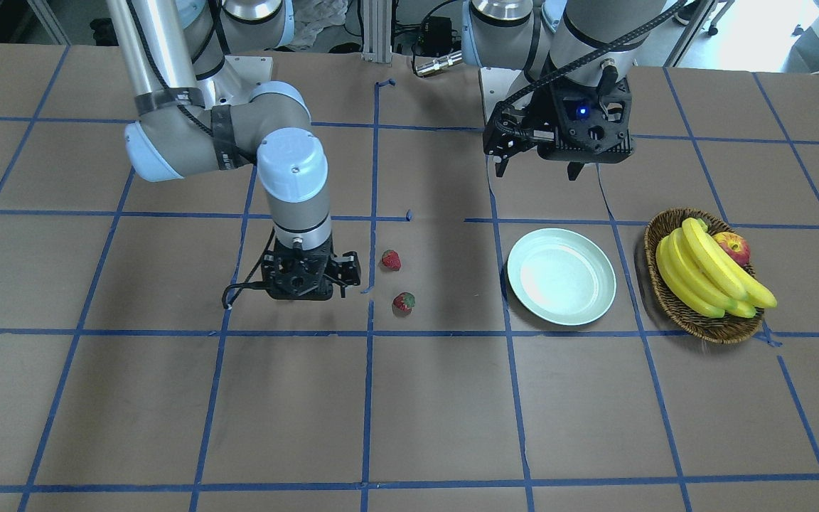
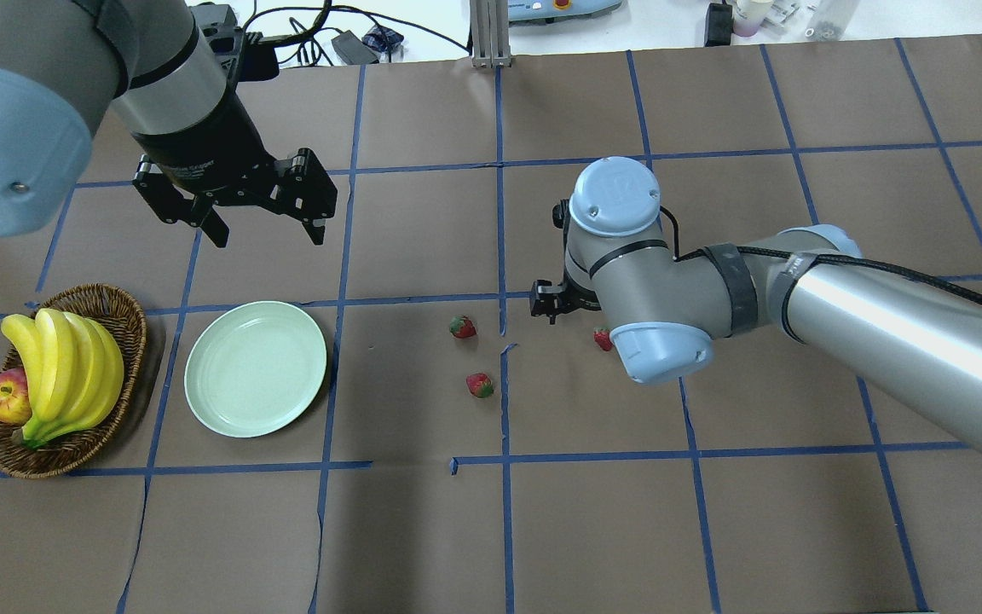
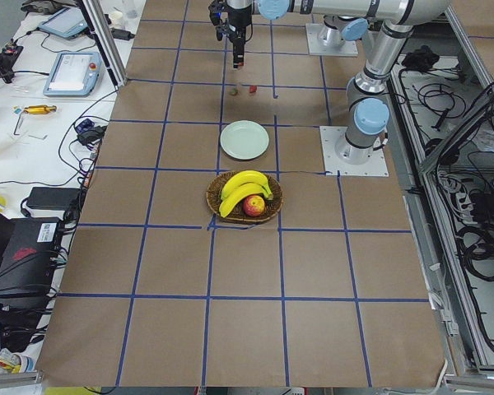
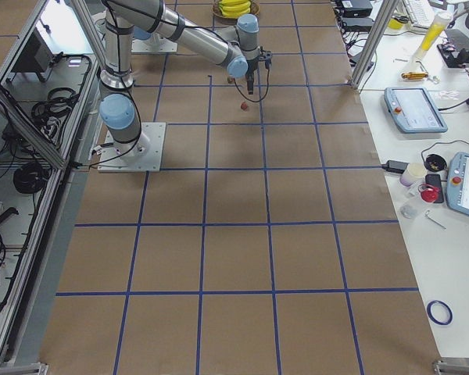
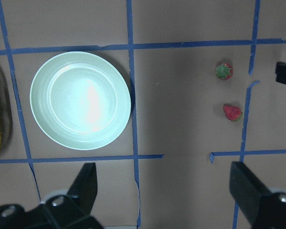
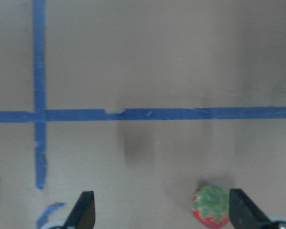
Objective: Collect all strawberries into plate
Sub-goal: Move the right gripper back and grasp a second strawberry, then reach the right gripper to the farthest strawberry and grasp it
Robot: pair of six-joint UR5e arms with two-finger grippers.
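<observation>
Two strawberries [image 1: 391,259] [image 1: 404,303] lie on the table mid-way between the arms, also in the overhead view [image 2: 462,326] [image 2: 480,385]. A third strawberry [image 2: 603,338] peeks out beside the right wrist. In the right wrist view it [image 6: 210,206] lies between the open fingers, close to the right-hand one. The right gripper [image 6: 162,215] is low over the table and empty. The mint-green plate [image 2: 255,368] is empty. The left gripper [image 2: 269,237] hangs open and empty, high above and beyond the plate [image 5: 80,100].
A wicker basket [image 2: 129,337] with bananas [image 2: 65,371] and an apple [image 2: 5,396] stands on the far side of the plate from the strawberries. Blue tape lines grid the brown table. The right forearm [image 2: 883,315] stretches low across the table's right half.
</observation>
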